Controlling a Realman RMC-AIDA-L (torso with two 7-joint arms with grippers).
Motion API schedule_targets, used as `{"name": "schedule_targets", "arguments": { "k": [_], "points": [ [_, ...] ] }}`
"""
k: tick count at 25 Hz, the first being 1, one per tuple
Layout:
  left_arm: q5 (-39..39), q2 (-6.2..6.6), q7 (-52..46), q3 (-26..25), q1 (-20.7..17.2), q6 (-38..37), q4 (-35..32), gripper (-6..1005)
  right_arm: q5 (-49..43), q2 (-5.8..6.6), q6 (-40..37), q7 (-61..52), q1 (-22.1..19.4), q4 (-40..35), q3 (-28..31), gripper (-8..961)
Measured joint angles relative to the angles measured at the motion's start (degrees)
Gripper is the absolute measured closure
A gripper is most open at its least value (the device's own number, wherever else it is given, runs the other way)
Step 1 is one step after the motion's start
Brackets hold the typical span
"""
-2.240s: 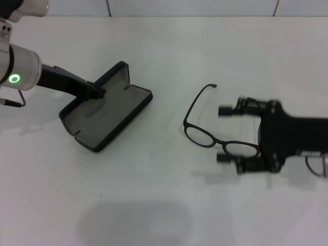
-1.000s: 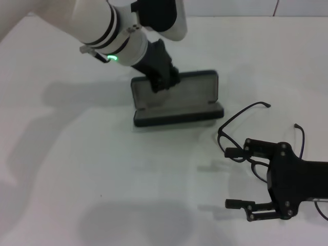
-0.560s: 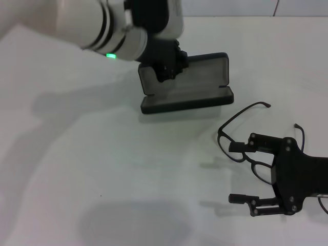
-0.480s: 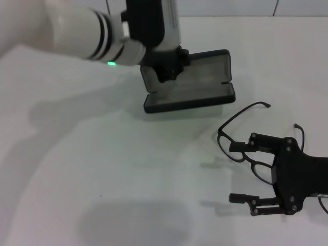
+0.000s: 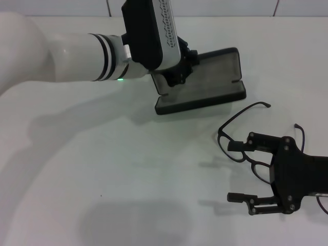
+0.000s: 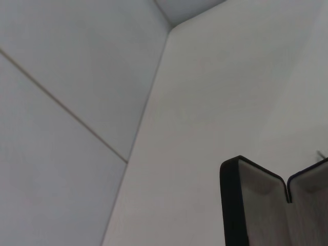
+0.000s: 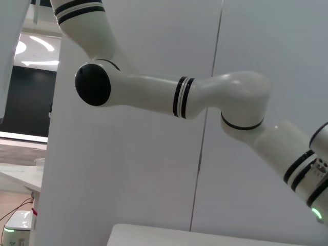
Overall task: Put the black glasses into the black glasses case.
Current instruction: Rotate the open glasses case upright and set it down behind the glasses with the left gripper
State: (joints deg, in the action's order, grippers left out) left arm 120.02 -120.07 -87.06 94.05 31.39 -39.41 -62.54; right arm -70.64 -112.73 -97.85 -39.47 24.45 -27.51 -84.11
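Head view | black glasses point(image 5: 241, 134) just beside right end effector point(image 5: 240, 171); fingers apart

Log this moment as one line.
left hand: gripping open black glasses case | right hand: open over black glasses | glasses: on table

bare table point(image 5: 128, 169) before open case point(image 5: 205, 87)

table point(image 5: 128, 169): white, matte | wall point(image 7: 154, 169): white panels, thin seams | light: soft overhead
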Motion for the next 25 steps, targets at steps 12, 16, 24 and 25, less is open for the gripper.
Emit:
{"name": "schedule_targets", "arguments": {
  "k": [12,16,24,25],
  "points": [
    [-0.69,-0.06,2.57,0.24,0.83,6.16,1.97,893,-0.19,0.04,1.34,0.09,0.70,0.01,0.69,171],
    [-1.34,-0.10,2.36,0.14,1.58,6.67,2.60,895,-0.21,0.07,2.49,0.24,1.12,0.08,0.71,171],
    [-1.95,-0.05,3.23,0.90,2.25,9.93,3.49,893,-0.21,0.35,2.97,0.27,1.76,0.05,0.71,171],
    [-1.96,-0.04,3.17,0.80,2.55,9.94,3.55,893,-0.21,0.38,2.97,0.28,1.80,0.05,0.71,171]
  ]
}}
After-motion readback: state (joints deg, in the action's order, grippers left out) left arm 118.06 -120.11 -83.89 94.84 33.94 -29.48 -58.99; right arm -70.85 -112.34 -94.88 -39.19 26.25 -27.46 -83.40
